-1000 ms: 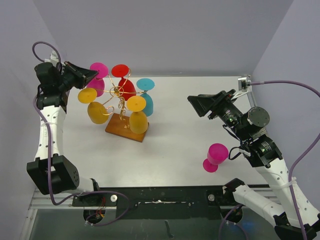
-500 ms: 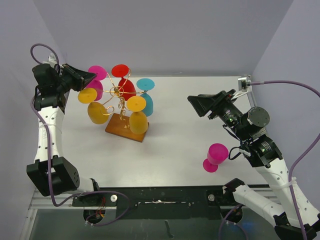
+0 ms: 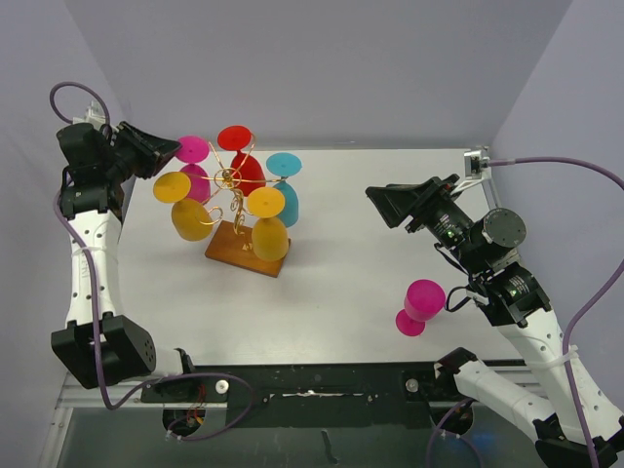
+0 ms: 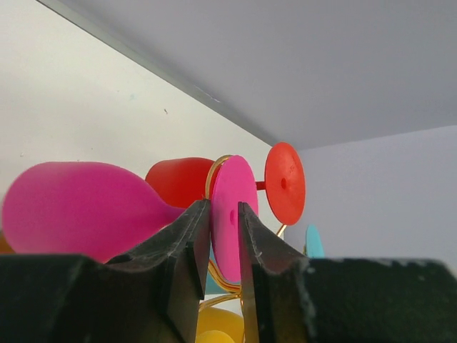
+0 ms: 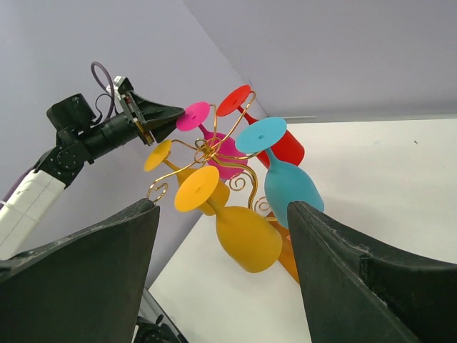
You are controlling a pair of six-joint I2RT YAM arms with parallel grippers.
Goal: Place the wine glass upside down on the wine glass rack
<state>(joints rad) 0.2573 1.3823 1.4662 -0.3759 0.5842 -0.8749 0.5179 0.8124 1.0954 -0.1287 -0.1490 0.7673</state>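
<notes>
The wine glass rack [image 3: 232, 178], gold wire on a wooden base [image 3: 237, 251], stands at the back left. A pink wine glass [image 3: 193, 166] hangs upside down on its left arm, foot [image 4: 232, 214] uppermost. My left gripper [image 3: 174, 148] sits right at that foot's edge. Its jaws are a narrow gap apart, and the foot shows through the gap with nothing pressed on it. Well off to the right, my right gripper [image 3: 382, 207] hangs wide open and empty, facing the rack [image 5: 214, 153]. A second pink wine glass [image 3: 421, 304] rests on the table by the right arm.
The rack also carries a red glass [image 3: 246, 171], a teal glass [image 3: 286, 195] and two yellow glasses [image 3: 270, 234] [image 3: 190, 219], all upside down. Walls close in at the left and right. The table's back edge [image 3: 390, 149] runs just behind the rack.
My left gripper's jaws have parted from the pink glass's foot and the arm has drawn back a little to the left. The glass stays hanging on the rack. The right arm has not moved.
</notes>
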